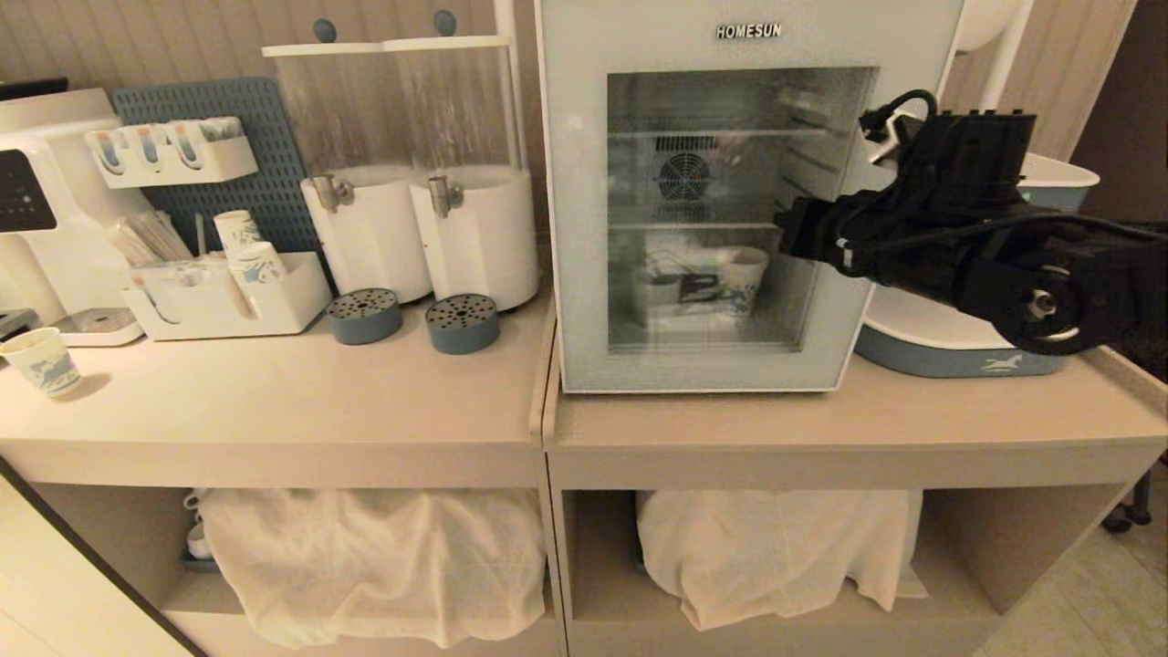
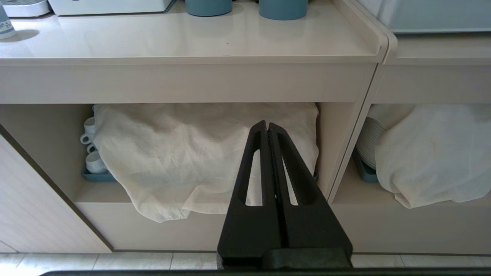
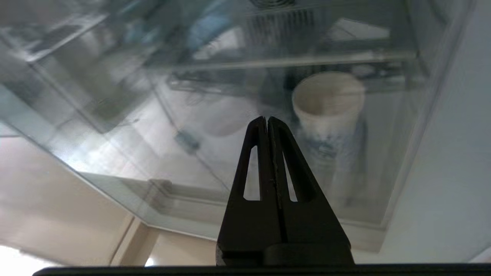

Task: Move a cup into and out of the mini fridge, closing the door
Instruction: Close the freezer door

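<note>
Right tool (image 3: pixel 267 122), closed, faces door (image 1: pixel 584 228) glass.

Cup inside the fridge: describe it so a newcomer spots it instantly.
Find the white HOMESUN mini fridge on the right counter; its glass door is shut. On the bottom shelf, right side, stands a paper cup with blue pattern, taller than the squat white cup left of it.

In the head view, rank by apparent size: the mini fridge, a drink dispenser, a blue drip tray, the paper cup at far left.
1. mini fridge
2. drink dispenser
3. and 4. blue drip tray and paper cup: look alike, so unranked.
</note>
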Available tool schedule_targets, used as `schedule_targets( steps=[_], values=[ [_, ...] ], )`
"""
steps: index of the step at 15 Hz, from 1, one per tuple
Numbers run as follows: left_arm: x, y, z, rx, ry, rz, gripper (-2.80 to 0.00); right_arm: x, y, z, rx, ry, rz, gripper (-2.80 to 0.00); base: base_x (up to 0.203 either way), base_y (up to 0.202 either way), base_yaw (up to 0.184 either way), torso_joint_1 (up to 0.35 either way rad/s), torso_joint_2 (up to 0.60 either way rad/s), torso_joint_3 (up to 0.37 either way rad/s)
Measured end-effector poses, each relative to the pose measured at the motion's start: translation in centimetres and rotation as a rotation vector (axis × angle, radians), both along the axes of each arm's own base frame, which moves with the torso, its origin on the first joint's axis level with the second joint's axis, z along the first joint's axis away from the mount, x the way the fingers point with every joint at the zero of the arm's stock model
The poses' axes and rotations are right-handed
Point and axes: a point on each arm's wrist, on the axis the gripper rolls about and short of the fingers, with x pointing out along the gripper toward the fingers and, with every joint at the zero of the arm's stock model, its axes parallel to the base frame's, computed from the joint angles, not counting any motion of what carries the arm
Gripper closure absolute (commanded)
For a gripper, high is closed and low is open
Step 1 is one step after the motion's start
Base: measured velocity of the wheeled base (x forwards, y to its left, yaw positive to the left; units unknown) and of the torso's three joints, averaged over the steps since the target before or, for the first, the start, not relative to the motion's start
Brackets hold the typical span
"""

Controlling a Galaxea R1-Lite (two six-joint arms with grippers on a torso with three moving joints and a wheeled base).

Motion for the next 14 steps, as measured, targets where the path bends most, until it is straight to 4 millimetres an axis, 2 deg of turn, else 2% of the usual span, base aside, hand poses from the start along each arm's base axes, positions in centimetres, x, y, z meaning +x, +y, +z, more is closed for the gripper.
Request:
schedule_targets(
  steps=[3,7,10,14],
  values=[
    [0.0,0.0,0.0,0.0,0.0,0.0,0.0,0.9,0.5,-0.5,-0.013,0.001,-0.074,0.0,0.0,0.0,0.0,0.0,0.0,0.0],
    [0.0,0.0,0.0,0.0,0.0,0.0,0.0,-0.4,-0.1,-1.0,-0.026,0.034,-0.076,0.0,0.0,0.0,0.0,0.0,0.0,0.0],
    [0.0,0.0,0.0,0.001,0.0,0.0,0.0,-3.2,-0.9,-0.5,-0.033,0.055,-0.06,0.0,0.0,0.0,0.0,0.0,0.0,0.0],
    [0.0,0.0,0.0,0.0,0.0,0.0,0.0,-10.1,-3.3,2.4,-0.02,0.031,-0.065,0.0,0.0,0.0,0.0,0.0,0.0,0.0]
  ],
)
